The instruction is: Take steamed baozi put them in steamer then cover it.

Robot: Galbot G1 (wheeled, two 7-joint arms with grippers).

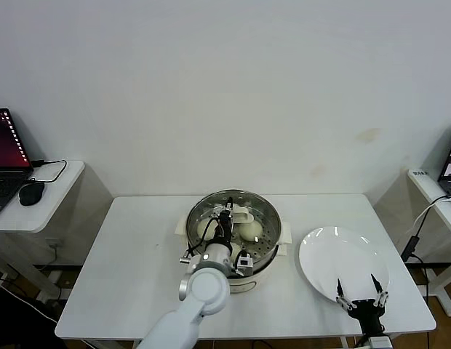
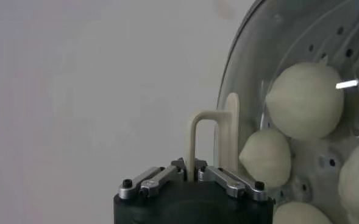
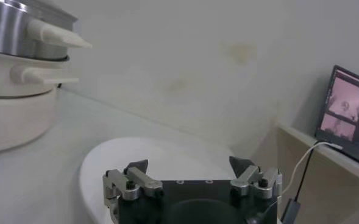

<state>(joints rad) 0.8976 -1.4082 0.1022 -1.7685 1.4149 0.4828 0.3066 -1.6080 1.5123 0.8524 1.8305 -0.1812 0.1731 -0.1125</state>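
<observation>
The steamer (image 1: pixel 263 256) stands mid-table, a shiny steel pot on a cream-white base; its side handles also show in the right wrist view (image 3: pixel 21 36). The glass cover (image 1: pixel 211 206) lies over the pot; I cannot tell if it rests on the rim. My left gripper (image 1: pixel 226 219) is shut on the cover's cream handle (image 2: pixel 206 137), its jaws (image 2: pixel 189 172) pinching one leg. Through the glass (image 2: pixel 240 55) I see several baozi (image 2: pixel 304 100) on the perforated tray, also visible in the head view (image 1: pixel 252 230). My right gripper (image 1: pixel 361 294) is open and empty over the near edge of the white plate (image 1: pixel 334 254).
The white plate (image 3: pixel 167 152) is bare, right of the steamer. A side table at the left holds a laptop (image 1: pixel 4 156) and mouse (image 1: pixel 31 193). Another side table with a laptop (image 3: pixel 350 109) and cables stands at the right.
</observation>
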